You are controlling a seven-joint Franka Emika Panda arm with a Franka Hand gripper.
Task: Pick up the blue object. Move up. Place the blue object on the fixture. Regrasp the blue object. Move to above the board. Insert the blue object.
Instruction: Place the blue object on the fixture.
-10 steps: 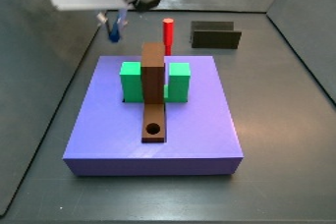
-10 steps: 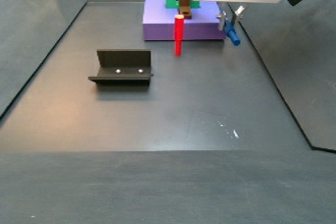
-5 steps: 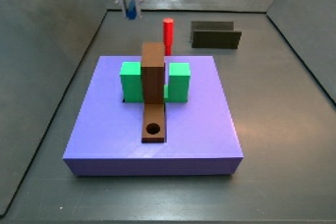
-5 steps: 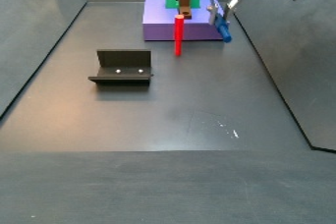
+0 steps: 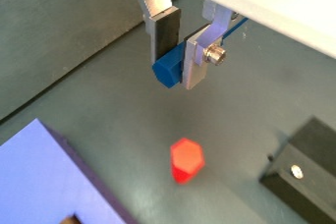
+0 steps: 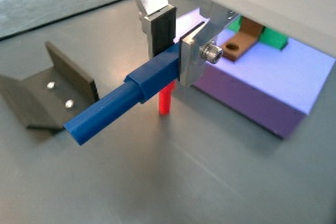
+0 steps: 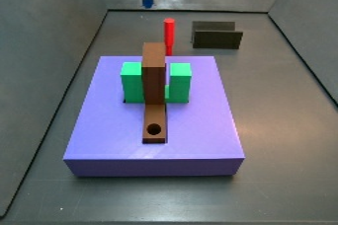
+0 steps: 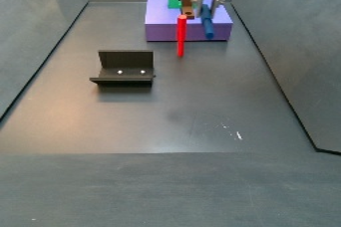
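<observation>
The gripper [image 6: 174,41] hangs in the air with its 2 fingers [image 6: 160,29] closed on one end of the blue object [image 6: 121,103], whose free length sticks out past the pads. Below stands the upright red peg [image 5: 187,158], apart from it. The violet slab [image 7: 156,118] carries the board [image 7: 156,83] and green blocks [image 7: 132,81], and the fixture [image 8: 123,68] stands well apart.
</observation>
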